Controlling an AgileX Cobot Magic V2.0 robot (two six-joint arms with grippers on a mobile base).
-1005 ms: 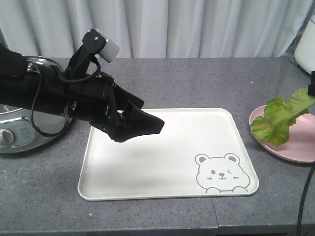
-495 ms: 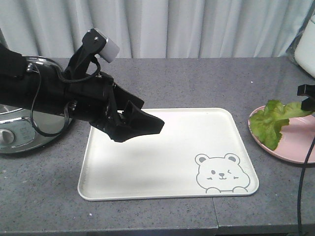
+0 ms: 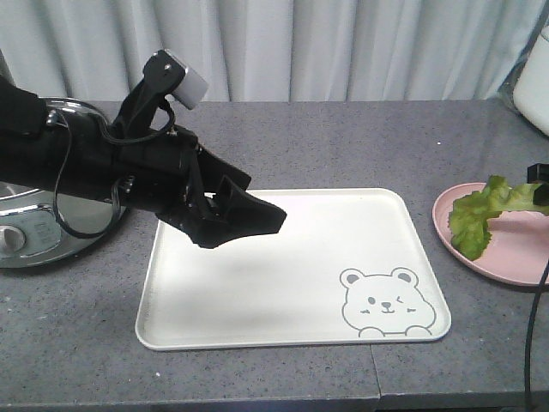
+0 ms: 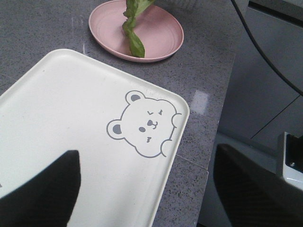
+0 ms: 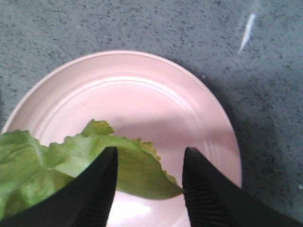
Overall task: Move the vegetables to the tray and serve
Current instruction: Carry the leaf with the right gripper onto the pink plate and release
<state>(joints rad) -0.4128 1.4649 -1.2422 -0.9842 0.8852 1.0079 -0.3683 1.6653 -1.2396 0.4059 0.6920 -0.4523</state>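
At far left a silver cooker (image 3: 26, 232) sits under my left arm. The left gripper (image 3: 257, 206) hangs over the upper-left corner of the tray (image 3: 257, 296), fingers spread wide and grasping nothing. The tray's bear drawing (image 3: 384, 302) is at its lower right, near the counter's front edge. A strip of grey counter (image 3: 429, 154) separates the tray from the pink plate (image 3: 515, 262) at the right edge. There the right gripper (image 5: 147, 189) grips the lettuce leaf (image 3: 480, 215), its upper end raised and its lower tip over the plate. A white appliance (image 3: 536, 86) stands behind and a black cable (image 3: 533, 343) hangs in front.
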